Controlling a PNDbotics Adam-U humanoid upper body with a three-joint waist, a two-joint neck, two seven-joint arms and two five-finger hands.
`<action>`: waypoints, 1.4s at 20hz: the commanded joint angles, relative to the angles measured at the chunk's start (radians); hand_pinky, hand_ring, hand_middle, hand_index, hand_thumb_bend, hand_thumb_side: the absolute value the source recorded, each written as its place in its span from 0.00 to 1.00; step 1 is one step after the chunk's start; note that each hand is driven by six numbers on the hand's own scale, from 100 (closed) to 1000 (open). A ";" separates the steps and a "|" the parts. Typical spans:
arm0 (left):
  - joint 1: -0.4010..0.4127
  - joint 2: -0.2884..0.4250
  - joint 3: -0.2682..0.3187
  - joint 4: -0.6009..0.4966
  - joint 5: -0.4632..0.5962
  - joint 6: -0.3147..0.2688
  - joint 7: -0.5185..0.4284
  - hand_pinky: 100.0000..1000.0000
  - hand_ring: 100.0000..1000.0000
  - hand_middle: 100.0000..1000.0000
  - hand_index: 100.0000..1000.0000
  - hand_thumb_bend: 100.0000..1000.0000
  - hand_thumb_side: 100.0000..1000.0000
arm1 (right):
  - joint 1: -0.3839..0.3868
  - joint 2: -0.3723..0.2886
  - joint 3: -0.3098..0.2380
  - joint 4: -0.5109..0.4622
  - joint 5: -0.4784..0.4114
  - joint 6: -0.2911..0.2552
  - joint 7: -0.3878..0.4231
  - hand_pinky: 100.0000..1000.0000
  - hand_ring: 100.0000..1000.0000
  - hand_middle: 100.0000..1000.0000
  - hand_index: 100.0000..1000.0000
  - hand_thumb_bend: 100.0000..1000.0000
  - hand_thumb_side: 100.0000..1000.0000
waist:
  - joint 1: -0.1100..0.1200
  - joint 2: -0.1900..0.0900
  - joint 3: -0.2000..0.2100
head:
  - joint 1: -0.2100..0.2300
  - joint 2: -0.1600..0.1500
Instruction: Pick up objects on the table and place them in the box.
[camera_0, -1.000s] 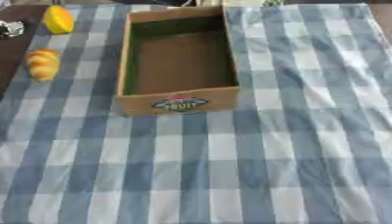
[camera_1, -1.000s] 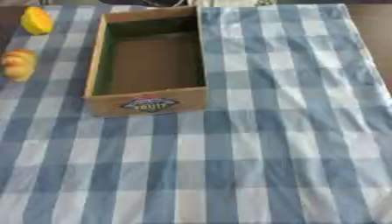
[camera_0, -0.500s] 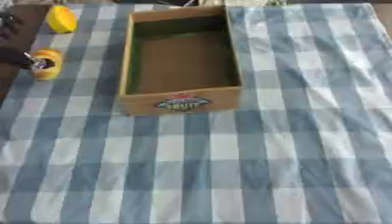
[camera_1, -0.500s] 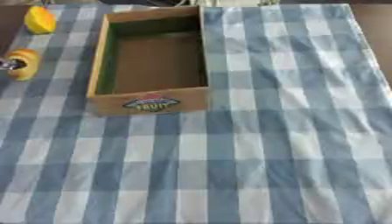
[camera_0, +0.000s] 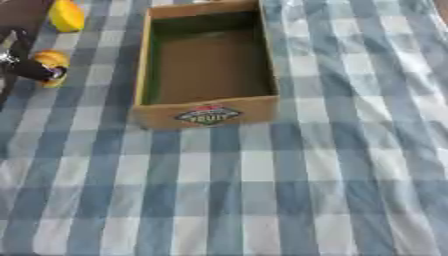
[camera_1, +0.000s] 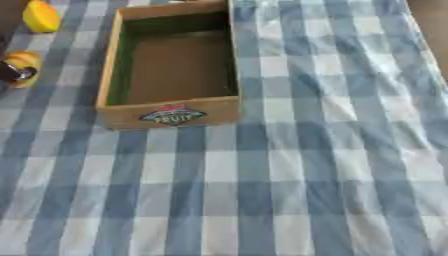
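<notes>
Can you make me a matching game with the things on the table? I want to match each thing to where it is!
Things:
1. box
2. yellow object
3. orange object
4. left hand

Places:
A. at the far left corner
B. reaching in from the left edge
C. in the middle, empty
D. against the dark fingers

Pairs: 1-C, 2-A, 3-D, 4-B

Box (camera_0: 207, 116) front label (camera_1: 172, 114) — reads "FRUIT" — nothing else legible.

Both head eyes look steeply down, sharing the box (camera_0: 206, 70).
</notes>
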 joint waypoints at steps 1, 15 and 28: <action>-0.020 0.020 0.002 0.017 0.000 0.010 -0.025 0.76 0.72 0.65 0.83 0.50 0.21 | -0.014 -0.018 -0.002 -0.016 -0.005 -0.001 0.005 0.78 0.84 0.61 0.80 0.07 0.39 | 0.004 -0.016 -0.002 | 0.008 -0.014; -0.028 0.013 0.010 -0.030 -0.065 0.028 -0.015 0.67 0.55 0.48 0.64 0.02 0.00 | -0.010 -0.013 -0.001 -0.016 -0.007 0.004 0.007 0.78 0.84 0.61 0.80 0.06 0.39 | 0.008 -0.019 -0.010 | 0.014 -0.009; -0.219 -0.124 -0.145 -0.334 0.003 -0.113 0.078 0.66 0.53 0.45 0.59 0.00 0.01 | -0.016 -0.010 0.002 -0.016 -0.015 0.000 0.005 0.78 0.84 0.61 0.80 0.06 0.38 | -0.004 -0.048 -0.005 | 0.021 0.015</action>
